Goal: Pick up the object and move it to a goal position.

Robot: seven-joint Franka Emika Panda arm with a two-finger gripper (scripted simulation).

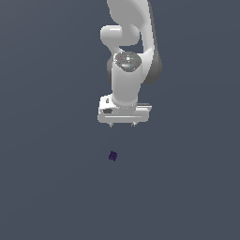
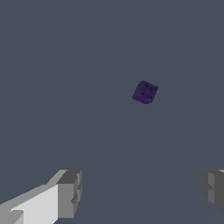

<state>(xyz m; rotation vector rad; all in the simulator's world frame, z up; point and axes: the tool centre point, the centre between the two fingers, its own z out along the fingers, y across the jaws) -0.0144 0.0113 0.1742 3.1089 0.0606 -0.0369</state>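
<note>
A white robot arm hangs at upper centre of the exterior view; its hand (image 1: 122, 124) is spread wide and empty; the tiny dark purple cube (image 1: 112, 156) lies on the grey counter (image 1: 47, 187) just below, slightly left, clear of both fingers (image 2: 70, 192).

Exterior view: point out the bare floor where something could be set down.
Bare floor lies all around the purple cube, widest to the exterior view's left and right. The only taken patch is under the cube itself.

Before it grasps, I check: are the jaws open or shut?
Open: the fingers stand far apart, and the purple die lies beyond them, untouched.
</note>
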